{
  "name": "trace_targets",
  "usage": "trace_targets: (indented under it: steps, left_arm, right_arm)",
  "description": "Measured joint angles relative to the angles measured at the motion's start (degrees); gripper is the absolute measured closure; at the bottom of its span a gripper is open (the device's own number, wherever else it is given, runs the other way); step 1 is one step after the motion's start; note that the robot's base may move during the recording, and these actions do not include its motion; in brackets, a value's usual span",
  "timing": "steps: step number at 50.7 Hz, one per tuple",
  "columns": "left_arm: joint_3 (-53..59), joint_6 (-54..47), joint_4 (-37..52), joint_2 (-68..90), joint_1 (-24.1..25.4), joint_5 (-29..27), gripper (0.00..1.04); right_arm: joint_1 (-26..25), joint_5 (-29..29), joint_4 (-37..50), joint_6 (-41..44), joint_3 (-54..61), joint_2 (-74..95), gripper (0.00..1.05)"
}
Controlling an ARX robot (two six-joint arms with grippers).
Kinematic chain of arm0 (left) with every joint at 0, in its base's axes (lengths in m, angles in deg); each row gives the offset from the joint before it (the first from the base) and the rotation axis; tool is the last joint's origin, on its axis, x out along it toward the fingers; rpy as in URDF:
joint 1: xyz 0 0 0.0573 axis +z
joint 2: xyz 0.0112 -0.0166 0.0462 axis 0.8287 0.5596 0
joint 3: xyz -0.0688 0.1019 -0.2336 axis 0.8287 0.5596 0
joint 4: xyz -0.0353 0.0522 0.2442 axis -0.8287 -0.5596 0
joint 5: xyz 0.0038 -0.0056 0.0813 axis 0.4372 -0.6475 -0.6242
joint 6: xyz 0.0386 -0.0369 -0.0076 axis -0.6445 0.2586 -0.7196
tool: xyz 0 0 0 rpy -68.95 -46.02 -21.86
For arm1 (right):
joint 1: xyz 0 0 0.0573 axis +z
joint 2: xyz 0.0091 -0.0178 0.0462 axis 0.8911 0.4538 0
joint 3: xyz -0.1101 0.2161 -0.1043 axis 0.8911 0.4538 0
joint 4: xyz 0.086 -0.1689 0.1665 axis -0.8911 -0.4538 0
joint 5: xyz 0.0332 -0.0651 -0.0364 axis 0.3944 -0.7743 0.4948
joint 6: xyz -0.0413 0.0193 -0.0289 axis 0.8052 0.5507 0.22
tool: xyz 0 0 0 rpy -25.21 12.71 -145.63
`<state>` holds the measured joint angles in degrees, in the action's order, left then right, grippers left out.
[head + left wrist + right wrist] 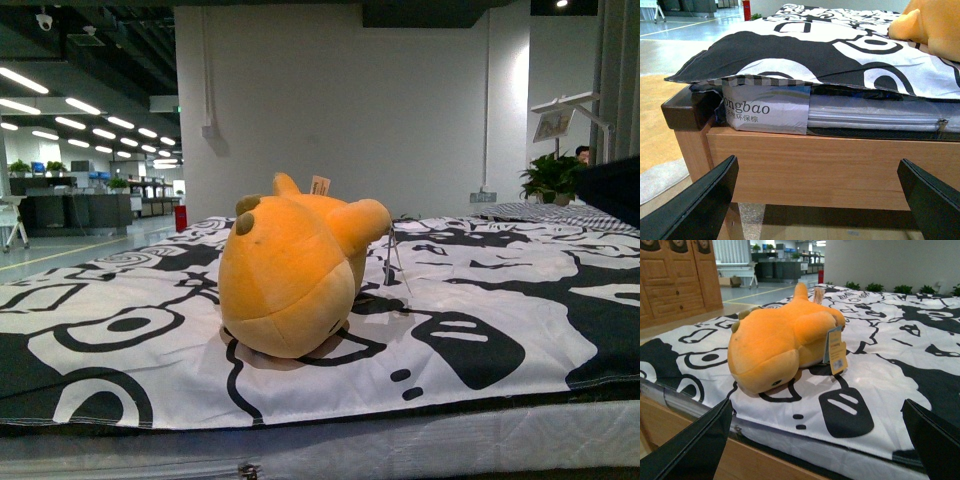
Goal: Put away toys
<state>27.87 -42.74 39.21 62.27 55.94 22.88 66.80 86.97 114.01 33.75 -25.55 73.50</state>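
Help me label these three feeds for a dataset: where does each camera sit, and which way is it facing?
Front view: on the robot's body, facing across the patterned bed cover at the orange plush toy; part of the right arm shows at the right edge.
Left wrist view: on the left arm, a little above mattress height, facing the wooden bed frame; the open left hand shows.
Right wrist view: on the right arm, just above the bed edge, facing the plush toy; the open right hand shows.
Shared: all three show the plush toy and cover.
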Motion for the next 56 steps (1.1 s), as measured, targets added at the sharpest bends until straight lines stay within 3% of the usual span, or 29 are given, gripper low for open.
trace_targets:
  steps: [37,56]
  left_arm:
    - [0.0,0.0,0.0,0.0,0.0,0.0,0.06]
    - [0.0,0.0,0.0,0.0,0.0,0.0,0.06]
  right_arm:
    - [20.2,-22.4,-8.5,5.2,-33.7,33.9,0.00]
    - [24.6,-32.6,-12.0,7.8,-47.3,44.8,0.00]
